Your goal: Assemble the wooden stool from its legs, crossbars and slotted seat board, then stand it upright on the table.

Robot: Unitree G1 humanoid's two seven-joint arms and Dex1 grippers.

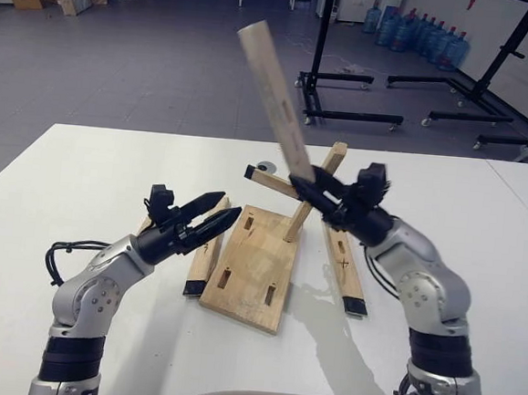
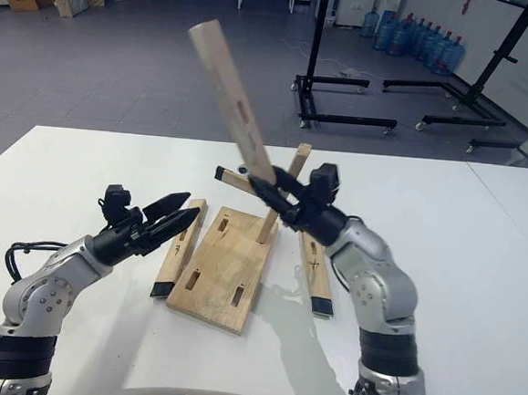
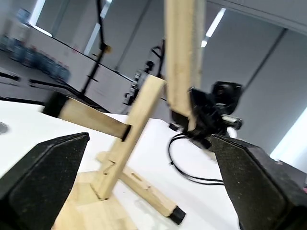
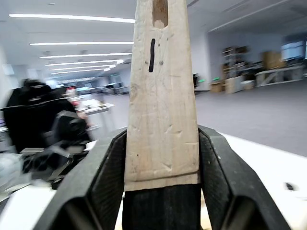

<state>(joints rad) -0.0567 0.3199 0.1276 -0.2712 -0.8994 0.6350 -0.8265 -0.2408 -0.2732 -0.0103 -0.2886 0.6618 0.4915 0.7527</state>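
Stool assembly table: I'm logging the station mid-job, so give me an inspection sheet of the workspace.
Surface: white table.
Job's things: seat board lies flat; standing leg tilted at its far end, crossbar joined to it; left flat leg and right flat leg lie beside the board.
Clutter: small grey disc on the table behind the crossbar.
Grippers: right gripper shut on raised leg; left gripper open above the left flat leg.
Cables: black cable looping in the air from the left arm.
Surroundings: wheeled black stands, water bottles on the floor behind.

Silver-grey rounded metal arm shells (image 1: 422, 283), small screws (image 1: 102, 300) on elbow covers. Black ribbed bands (image 1: 438, 353) near arm bases. Looped black cable (image 1: 55, 256) at left arm. Matte black, two-finger, tapered: left gripper (image 1: 228, 206), right gripper (image 1: 304, 180).
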